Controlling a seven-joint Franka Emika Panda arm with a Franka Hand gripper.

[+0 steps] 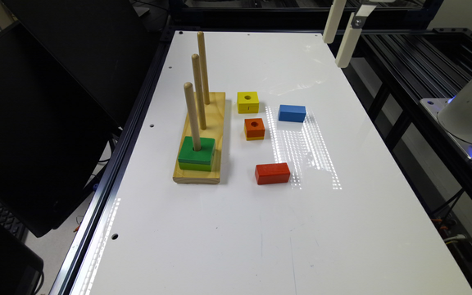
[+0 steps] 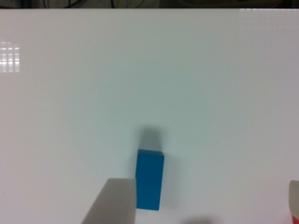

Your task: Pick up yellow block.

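Observation:
The yellow block (image 1: 248,101), a small cube with a round hole in its top, sits on the white table (image 1: 228,229) just beside the wooden peg base (image 1: 215,123). My gripper (image 1: 335,53) hangs high above the table's far edge on the exterior view's right, well away from the block. In the wrist view the gripper (image 2: 205,186) is open, one pale finger (image 2: 112,203) near the blue block (image 2: 150,179) and the other at the picture's edge, with nothing between them.
An orange cube (image 1: 255,128) with a hole lies close in front of the yellow block. The blue block (image 1: 291,113) lies beside it and a red block (image 1: 272,173) nearer the front. A green block (image 1: 196,153) sits on the front one of three pegs.

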